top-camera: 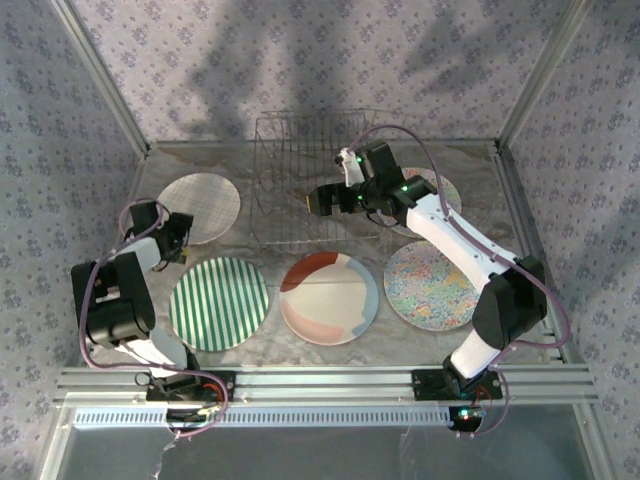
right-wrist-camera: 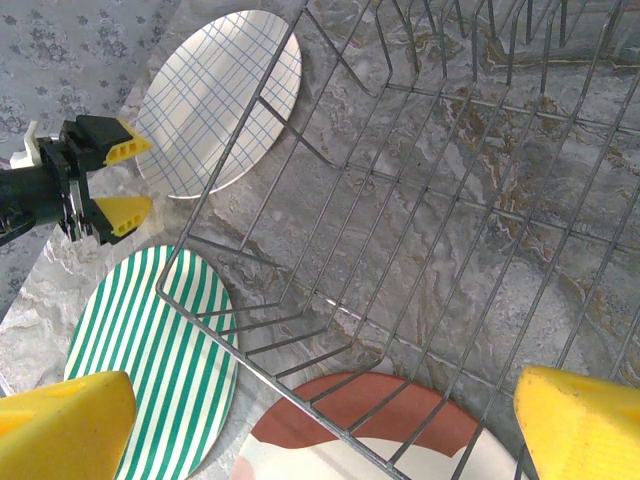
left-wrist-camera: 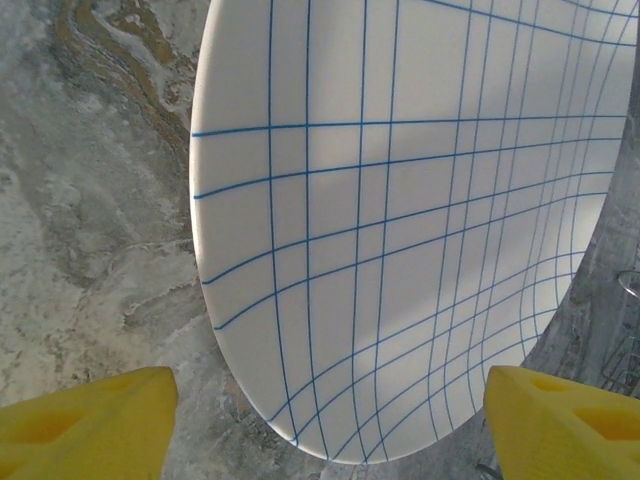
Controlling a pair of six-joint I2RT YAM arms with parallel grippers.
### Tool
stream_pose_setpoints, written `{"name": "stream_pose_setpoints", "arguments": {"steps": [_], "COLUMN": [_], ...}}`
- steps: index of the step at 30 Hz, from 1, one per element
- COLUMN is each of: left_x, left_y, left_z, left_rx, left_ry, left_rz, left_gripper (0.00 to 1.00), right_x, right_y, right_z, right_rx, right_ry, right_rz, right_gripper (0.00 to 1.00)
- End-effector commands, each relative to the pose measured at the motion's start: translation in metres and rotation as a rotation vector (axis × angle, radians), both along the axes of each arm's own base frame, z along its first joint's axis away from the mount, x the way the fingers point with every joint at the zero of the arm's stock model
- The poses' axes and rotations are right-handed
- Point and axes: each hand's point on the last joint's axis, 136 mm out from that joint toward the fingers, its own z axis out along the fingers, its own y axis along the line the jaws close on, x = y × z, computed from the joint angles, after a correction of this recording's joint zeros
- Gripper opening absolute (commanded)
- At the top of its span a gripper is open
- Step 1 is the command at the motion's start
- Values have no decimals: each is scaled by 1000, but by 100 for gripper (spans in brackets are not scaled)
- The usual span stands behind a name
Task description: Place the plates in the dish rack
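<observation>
Tabletop holds blue-gridded plate just ahead of left pincer.

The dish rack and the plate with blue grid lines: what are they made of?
The thin dark wire dish rack looks like metal: slim bent rods with a dull sheen. The round white plate with blue grid lines has a smooth, softly glossy face; glazed ceramic or hard plastic, the look cannot settle which.

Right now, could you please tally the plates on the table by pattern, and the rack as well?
Blue-grid plate: 1
Green-striped plate: 1
Red-and-blue patch plate: 1
Mosaic plates: 2
Rack: 1
Total: 6
</observation>
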Motion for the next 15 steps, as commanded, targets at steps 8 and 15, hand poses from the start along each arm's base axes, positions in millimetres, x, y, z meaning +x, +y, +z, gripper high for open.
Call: {"name": "stream_pose_setpoints", "arguments": {"steps": [8, 15], "left_x": [17, 28], "left_y": [1, 3], "left_z": [-1, -2], "left_rx": [-6, -12], "left_ry": [-30, -55], "left_rz": [21, 39], "left_gripper": [74, 70], "right_x": [1, 3], "right_y": [-3, -4], "right_z": [-3, -6], "right_rx": [-5, -7], "right_ry": [9, 15], "right_rz": [4, -1], "right_gripper": [100, 100]}}
